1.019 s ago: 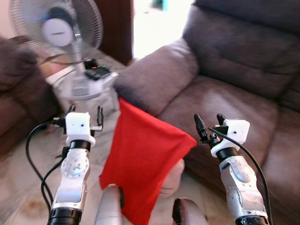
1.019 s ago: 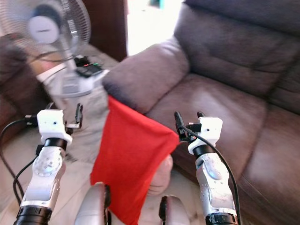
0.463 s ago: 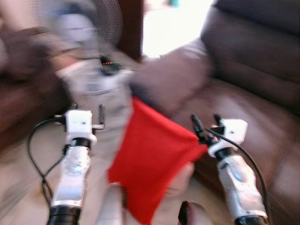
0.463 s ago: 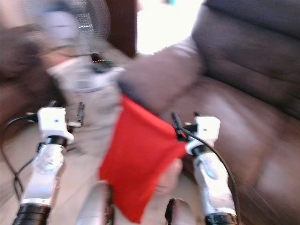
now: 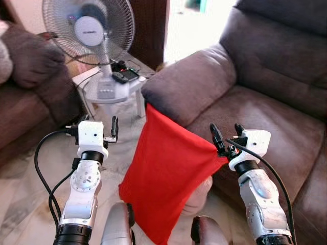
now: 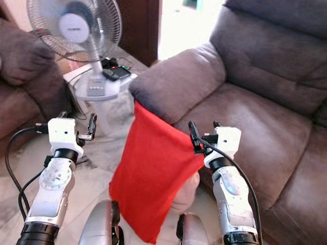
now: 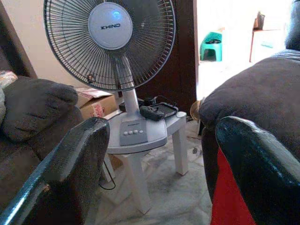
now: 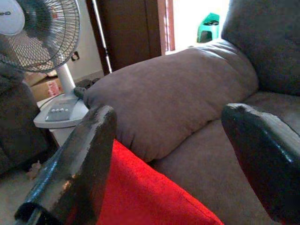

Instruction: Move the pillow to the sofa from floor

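Between both open tools, left [image 5: 99, 128] and right [image 5: 225, 137], stands red pillow [image 5: 166, 176], perhaps touching right.

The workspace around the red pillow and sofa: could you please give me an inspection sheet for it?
Surface: pale tiled floor.
Job's things: red pillow stands tilted against the brown sofa, its top corner at the armrest.
Clutter: fan and a black device on a small white table.
Grippers: left gripper open, left of the pillow; right gripper open, at the pillow's right corner.
Cables: black cables along both arms; one on the floor under the table.
Surroundings: second dark sofa, dark door, bright doorway.
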### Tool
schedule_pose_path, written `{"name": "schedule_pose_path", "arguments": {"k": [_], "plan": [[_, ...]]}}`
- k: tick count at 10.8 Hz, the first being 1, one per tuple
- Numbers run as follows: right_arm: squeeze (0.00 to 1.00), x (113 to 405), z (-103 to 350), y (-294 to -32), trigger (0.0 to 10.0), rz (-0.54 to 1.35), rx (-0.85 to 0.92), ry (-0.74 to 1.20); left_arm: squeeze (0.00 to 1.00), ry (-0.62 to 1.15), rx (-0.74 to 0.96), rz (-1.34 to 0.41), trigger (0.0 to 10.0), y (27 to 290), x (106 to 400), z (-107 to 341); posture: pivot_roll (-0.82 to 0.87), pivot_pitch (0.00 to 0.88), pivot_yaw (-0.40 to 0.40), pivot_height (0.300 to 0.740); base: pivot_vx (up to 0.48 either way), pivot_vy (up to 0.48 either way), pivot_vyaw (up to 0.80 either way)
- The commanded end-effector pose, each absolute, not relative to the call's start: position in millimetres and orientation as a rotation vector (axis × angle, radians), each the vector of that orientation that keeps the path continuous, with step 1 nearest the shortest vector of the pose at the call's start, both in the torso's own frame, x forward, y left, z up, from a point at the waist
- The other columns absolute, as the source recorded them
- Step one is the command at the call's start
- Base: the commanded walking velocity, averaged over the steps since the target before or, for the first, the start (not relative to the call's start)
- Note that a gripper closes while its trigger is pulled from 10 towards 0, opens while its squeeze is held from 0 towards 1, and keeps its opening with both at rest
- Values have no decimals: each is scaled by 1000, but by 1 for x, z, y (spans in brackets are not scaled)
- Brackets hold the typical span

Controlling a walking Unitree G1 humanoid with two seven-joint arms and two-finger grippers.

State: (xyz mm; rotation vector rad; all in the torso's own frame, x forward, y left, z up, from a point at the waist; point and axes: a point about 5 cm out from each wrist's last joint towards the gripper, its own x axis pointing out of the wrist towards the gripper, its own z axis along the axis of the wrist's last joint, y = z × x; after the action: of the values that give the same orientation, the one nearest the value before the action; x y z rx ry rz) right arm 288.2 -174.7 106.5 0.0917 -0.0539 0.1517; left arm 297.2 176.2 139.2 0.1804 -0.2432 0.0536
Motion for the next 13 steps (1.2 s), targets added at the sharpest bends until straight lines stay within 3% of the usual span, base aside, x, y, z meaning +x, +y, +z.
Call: {"name": "schedule_pose_path", "arguments": {"k": [1, 13], "plan": [[0, 287, 104, -176, 10000, 142, 93, -43, 0, -236, 180, 36, 10000, 175, 298, 139, -2, 93, -43, 621, 0, 0, 0], [0, 289, 103, -176, 10000, 110, 97, -42, 0, -229, 182, 28, 10000, 175, 297, 139, -2, 100, -45, 592, 0, 0, 0]]}}
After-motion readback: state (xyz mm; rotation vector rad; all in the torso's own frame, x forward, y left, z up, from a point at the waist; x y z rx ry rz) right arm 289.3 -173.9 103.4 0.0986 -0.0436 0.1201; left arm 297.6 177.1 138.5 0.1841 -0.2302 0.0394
